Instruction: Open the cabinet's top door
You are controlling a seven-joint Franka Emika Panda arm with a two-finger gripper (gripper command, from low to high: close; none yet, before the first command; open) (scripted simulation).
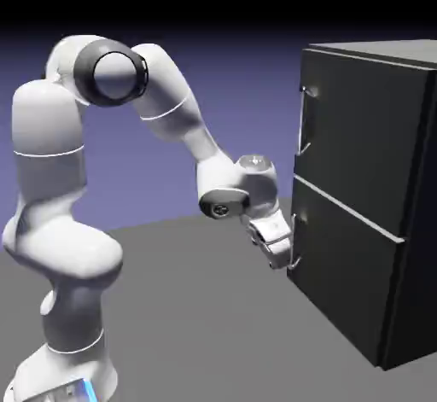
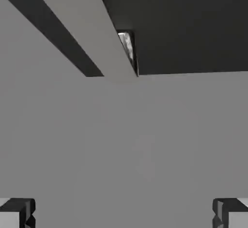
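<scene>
My tool point(image 1: 280, 265) stands wide open with nothing between its fingertips point(image 2: 22, 212), low beside the lower door's handle point(image 1: 294, 242), though I cannot tell whether the two touch. The black cabinet point(image 1: 363, 195) stands at the exterior view's right, its top door point(image 1: 358, 136) closed above the lower door point(image 1: 341, 272), and the top door's thin silver handle point(image 1: 301, 123) runs upright along its left edge, higher than my tool.

Grey floor point(image 1: 188, 323) under a blue-violet backdrop point(image 1: 247, 93).
</scene>
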